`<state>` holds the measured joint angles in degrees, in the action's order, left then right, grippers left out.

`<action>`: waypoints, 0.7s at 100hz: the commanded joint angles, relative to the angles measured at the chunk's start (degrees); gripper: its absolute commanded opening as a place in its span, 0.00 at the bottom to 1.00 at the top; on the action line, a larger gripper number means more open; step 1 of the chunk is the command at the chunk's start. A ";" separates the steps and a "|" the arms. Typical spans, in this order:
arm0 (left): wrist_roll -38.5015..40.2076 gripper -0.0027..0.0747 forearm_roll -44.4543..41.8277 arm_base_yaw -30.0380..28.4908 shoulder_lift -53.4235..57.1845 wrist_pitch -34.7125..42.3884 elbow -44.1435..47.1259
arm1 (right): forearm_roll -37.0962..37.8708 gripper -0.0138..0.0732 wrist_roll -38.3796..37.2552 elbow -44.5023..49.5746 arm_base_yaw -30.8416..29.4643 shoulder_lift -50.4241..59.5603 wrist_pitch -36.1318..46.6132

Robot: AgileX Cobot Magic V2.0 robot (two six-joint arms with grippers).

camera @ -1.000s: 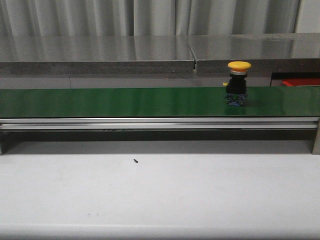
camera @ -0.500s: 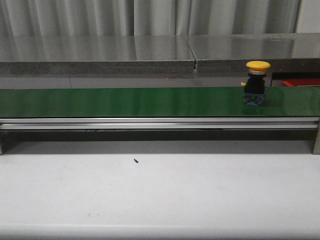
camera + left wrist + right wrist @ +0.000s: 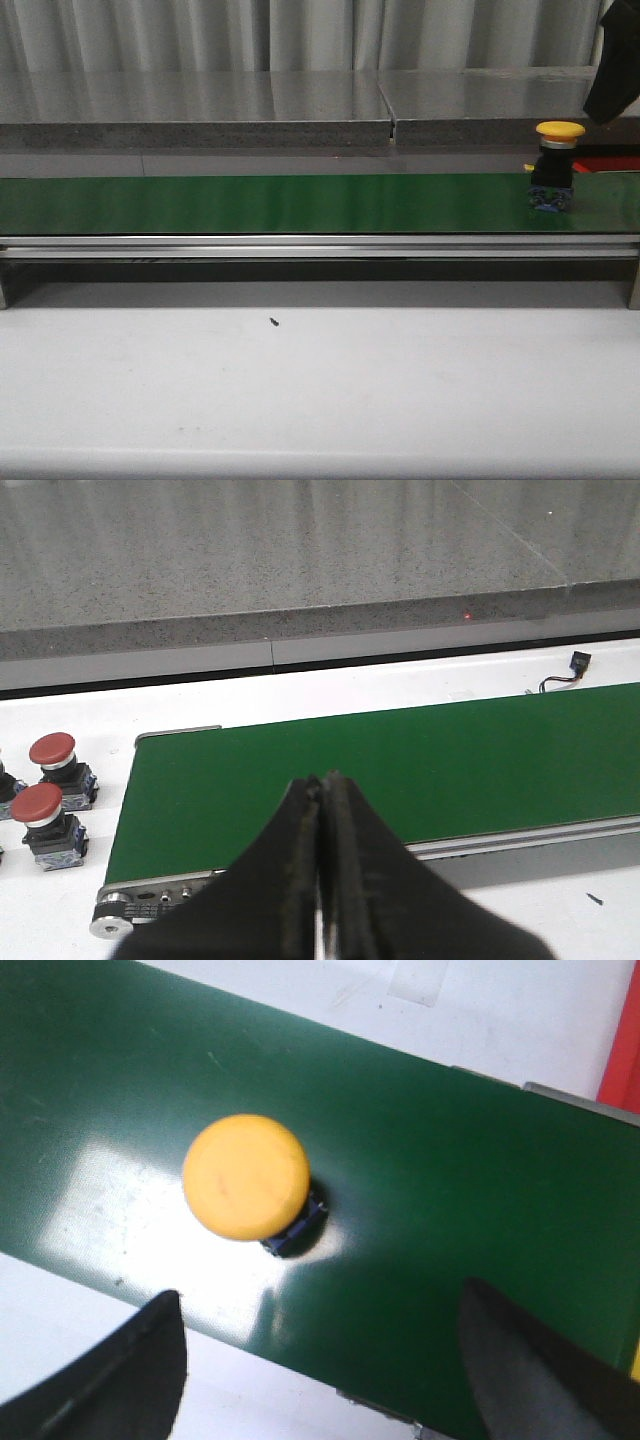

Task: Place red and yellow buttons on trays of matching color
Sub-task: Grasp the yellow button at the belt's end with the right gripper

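Button (image 3: 559, 165), yellow cap, upright on the green belt (image 3: 280, 203), far right end, at 3 o'clock in the front view. Right wrist view has it just off centre toward 10 o'clock (image 3: 247, 1178), blue base poking out under the cap.

Right gripper (image 3: 320, 1355): fingers wide apart, empty, above the button and not touching it. The button sits a bit forward of the gap between them. In the front view only a dark bit of the arm (image 3: 612, 60) shows, at 1 o'clock from the button.

Left gripper (image 3: 322, 860): fingers pressed together, empty, idle over the belt's other end. Two red buttons (image 3: 52, 752) (image 3: 38, 807) on the white bench (image 3: 60, 900) beside that end, at 9 o'clock in the left wrist view.

Red strip at the right wrist frame's edge (image 3: 622, 1065), yellow sliver below it. Probably the trays, can't confirm.

Risks, my read:
- If the belt is running, the button may reach the end before the fingers close. Result: miss, or it tips off the roller.
- Cap is wider than the body. Closing on the cap rim could let it slip or tilt; better to go lower, on the body.
- Off-centre descent means one finger hits first and knocks it over.
- Glossy belt, small base: it will slide if nudged.
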<state>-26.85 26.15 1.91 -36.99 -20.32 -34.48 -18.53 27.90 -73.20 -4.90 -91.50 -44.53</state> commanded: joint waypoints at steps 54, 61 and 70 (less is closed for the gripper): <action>-0.11 0.01 1.21 0.46 -0.04 3.85 -1.50 | -1.16 0.79 0.91 -7.15 0.15 -8.12 5.13; -0.11 0.01 1.21 0.46 -0.04 3.85 -1.50 | -1.16 0.67 0.91 -7.54 0.15 -8.73 5.08; -0.11 0.01 1.21 0.46 -0.04 3.85 -1.50 | -1.16 0.51 0.86 -7.61 0.15 -8.80 4.71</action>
<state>-26.85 26.15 1.91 -36.99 -20.32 -34.48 -18.53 28.22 -78.59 -4.90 -102.91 -41.40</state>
